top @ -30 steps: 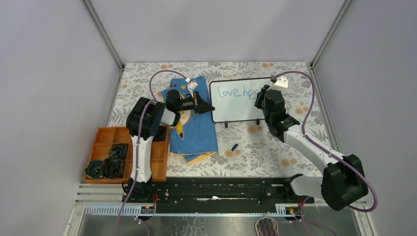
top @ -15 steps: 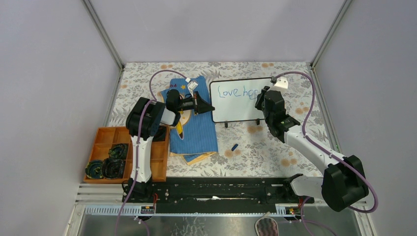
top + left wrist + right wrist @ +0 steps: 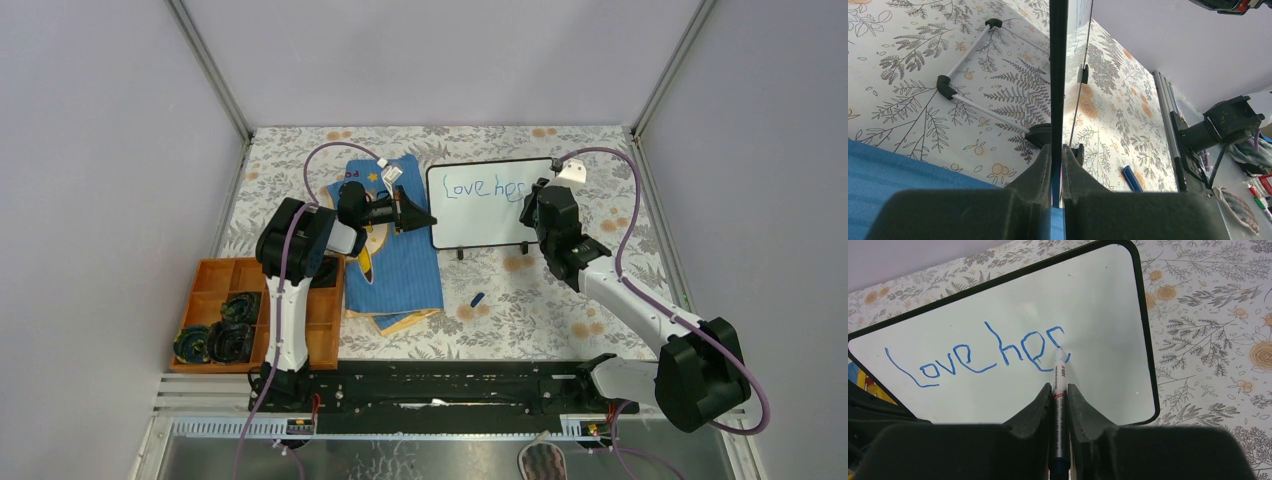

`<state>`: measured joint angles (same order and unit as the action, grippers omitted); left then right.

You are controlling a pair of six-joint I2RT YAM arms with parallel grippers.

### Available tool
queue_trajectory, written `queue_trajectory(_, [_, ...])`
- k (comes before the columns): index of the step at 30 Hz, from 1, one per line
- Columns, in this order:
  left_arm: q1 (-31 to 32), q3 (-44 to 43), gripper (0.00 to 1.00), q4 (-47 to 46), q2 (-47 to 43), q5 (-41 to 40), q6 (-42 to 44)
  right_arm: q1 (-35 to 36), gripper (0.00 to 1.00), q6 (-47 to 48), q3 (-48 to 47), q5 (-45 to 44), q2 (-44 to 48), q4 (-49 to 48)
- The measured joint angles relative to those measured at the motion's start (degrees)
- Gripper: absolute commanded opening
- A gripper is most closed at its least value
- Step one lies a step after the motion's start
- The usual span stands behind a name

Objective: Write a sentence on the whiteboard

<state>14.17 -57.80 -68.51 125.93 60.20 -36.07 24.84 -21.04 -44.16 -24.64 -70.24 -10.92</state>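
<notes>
Left hand (image 3: 1057, 150), right hand (image 3: 1060, 391): clamped.

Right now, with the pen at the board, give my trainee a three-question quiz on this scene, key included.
1. True or false: the left gripper is shut on the frame of the whiteboard.
2. What does the right gripper hold? A. a marker B. an eraser C. nothing
3. Fill the gap: the one finished word of the sentence reads ___.
Key: 1 true; 2 A; 3 Love.
</notes>
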Motion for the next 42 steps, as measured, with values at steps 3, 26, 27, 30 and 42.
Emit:
queue_trajectory(3, [0.0,0.0,0.0,0.0,0.0,0.0,0.0,-0.04,0.0,0.04,0.0,-0.24,0.0,0.02])
queue_trajectory(26, [0.04,0.0,0.0,0.0,0.0,0.0,0.0,-1.27,0.0,0.48,-1.14,-1.22,0.0,1.2])
queue_trajectory(27, [0.04,0.02,0.0,0.0,0.0,0.0,0.0,-1.27,0.0,0.48,-1.25,-1.22,0.0,1.2])
queue_trajectory(30, [0.04,0.02,0.0,0.0,0.0,0.0,0.02,-1.29,0.0,0.48,-1.66,-1.22,0.0,1.16])
queue_trajectory(42, [0.04,0.02,0.0,0.0,0.0,0.0,0.04,-1.38,0.0,0.68,-2.23,-1.2,-0.22,0.76])
